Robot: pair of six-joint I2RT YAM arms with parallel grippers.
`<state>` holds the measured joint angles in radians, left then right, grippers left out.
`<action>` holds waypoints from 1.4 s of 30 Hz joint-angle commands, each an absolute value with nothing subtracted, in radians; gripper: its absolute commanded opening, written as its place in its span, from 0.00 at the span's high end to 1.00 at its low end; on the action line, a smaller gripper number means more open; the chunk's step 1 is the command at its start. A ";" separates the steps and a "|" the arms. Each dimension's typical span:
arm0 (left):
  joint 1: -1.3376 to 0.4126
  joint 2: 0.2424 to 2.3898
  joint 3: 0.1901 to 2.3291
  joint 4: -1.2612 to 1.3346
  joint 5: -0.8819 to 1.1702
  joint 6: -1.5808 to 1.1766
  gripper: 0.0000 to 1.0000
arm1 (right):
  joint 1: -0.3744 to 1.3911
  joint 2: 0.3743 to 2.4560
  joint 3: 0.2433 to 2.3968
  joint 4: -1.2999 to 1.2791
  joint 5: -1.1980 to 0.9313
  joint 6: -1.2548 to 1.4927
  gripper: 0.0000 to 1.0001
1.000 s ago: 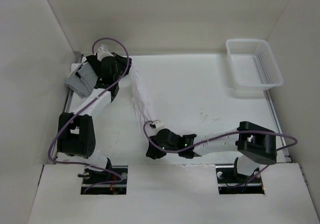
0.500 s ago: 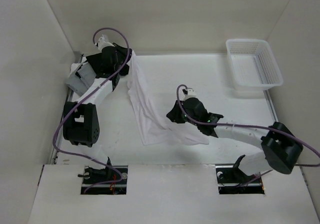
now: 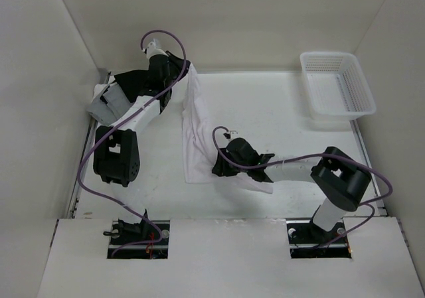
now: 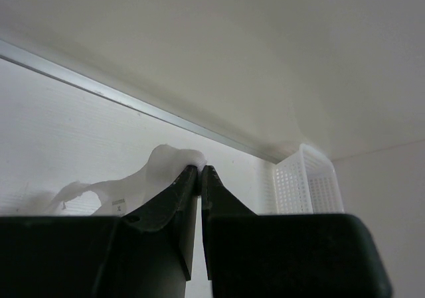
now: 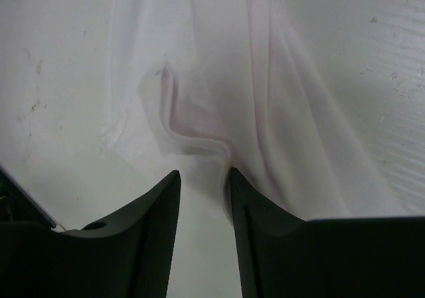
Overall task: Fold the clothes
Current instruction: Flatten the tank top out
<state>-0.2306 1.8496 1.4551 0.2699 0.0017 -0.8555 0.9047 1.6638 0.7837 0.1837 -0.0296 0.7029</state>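
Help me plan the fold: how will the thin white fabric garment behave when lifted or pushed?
Probably very floppy: the thin white fabric garment hangs in a long drape from the left tool pinching one edge. Likely light, since that small pinch carries it. Pushed, it may bunch: it wrinkles before the right tool.

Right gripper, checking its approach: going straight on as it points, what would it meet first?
Probably the white garment, whose raised fold lies just ahead of the open right gripper; depth is unclear.

One white garment (image 3: 196, 135) is out there, one white basket (image 3: 337, 85), one grey folded piece (image 3: 105, 102). Two arms in play, the left arm (image 3: 136, 115) and the right arm (image 3: 292, 168).
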 commanded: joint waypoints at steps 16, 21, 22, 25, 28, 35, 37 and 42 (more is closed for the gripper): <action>-0.242 1.878 1.559 0.301 0.026 -0.831 0.97 | 1.338 1.529 0.749 0.034 0.024 0.500 0.81; -0.229 1.819 1.484 0.314 0.026 -0.828 0.96 | 1.266 1.432 0.710 0.066 0.127 0.503 0.58; -0.223 1.798 1.450 0.324 0.022 -0.824 0.95 | 1.236 1.401 0.698 0.096 0.126 0.511 0.57; -0.202 1.738 1.350 0.354 0.014 -0.816 0.87 | 1.101 1.365 0.683 0.182 0.083 0.566 0.57; -0.197 1.694 1.267 0.371 -0.001 -0.813 0.69 | 0.957 1.463 0.747 0.227 0.077 0.600 0.54; -0.258 1.519 1.037 0.361 -0.113 -0.720 0.57 | 0.776 1.811 0.988 0.256 0.074 0.692 0.50; -0.294 1.436 0.945 0.351 -0.187 -0.671 0.59 | 0.749 1.860 1.023 0.267 0.037 0.738 0.51; -0.459 1.287 0.761 0.289 -0.314 -0.588 0.74 | 0.671 1.971 1.098 0.366 -0.159 0.859 0.67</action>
